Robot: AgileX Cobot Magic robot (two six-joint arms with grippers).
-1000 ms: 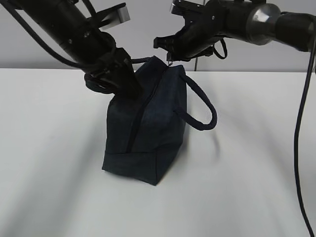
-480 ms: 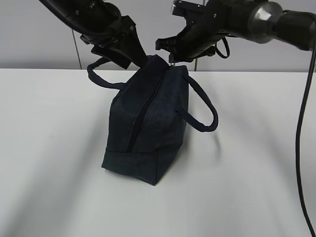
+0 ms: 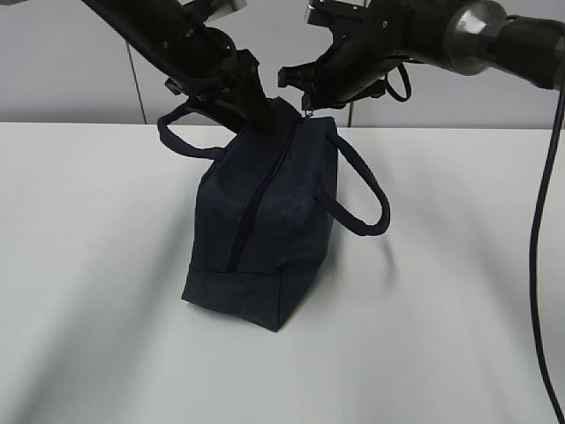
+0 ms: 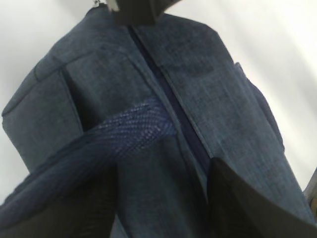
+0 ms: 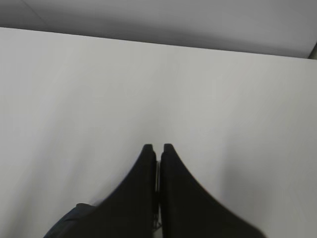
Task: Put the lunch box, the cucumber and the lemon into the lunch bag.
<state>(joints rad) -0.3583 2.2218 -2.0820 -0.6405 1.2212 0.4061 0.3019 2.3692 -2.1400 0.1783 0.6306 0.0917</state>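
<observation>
The dark navy lunch bag [image 3: 265, 221] stands on the white table with its top zipper [image 3: 252, 203] closed. My right gripper [image 3: 305, 99] is shut on the metal ring pull [image 3: 305, 112] at the bag's far top end. In the right wrist view its fingers [image 5: 158, 148] pinch a thin metal piece. My left gripper [image 3: 261, 119] is open at the bag's far top, left of the zipper. In the left wrist view its fingers [image 4: 163, 166] straddle the bag fabric [image 4: 198, 84] beside the zipper [image 4: 168, 94]. The lunch box, cucumber and lemon are out of view.
One loop handle [image 3: 371, 199] hangs off the bag's right side and the other [image 3: 181, 137] sticks out to the left, under my left arm. The white table [image 3: 441, 309] spreads around the bag. A grey wall stands behind.
My left gripper left the bag's left side, rose, and came down at the far top end beside the zipper. The left handle came into view. My right gripper stayed put.
</observation>
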